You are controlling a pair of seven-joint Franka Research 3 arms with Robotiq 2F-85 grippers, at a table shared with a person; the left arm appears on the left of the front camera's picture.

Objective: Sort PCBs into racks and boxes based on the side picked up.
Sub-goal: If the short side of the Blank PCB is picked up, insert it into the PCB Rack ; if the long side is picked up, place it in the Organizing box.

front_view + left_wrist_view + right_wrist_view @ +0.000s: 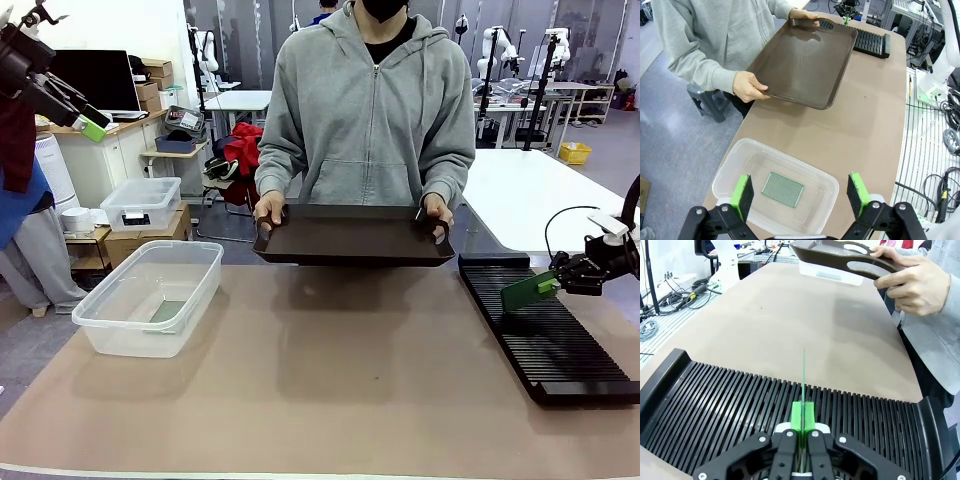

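Observation:
My right gripper [553, 284] is shut on a green PCB [522, 291], holding it on edge just above the slots of the black rack [545, 340] at the table's right. In the right wrist view the PCB [803, 375] shows as a thin upright line over the rack [740, 410], pinched between the green pads [796, 416]. A second PCB [782, 189] lies flat in the clear box [730, 165], grid face up. My left gripper [802, 196] hangs open high above that box [150, 296] and shows at the front view's upper left [88, 122].
A person at the far side holds a dark brown tray [350, 236] by both handles above the table. A smaller lidded clear box [142, 203] sits on cardboard beyond the table's left. White tables stand behind.

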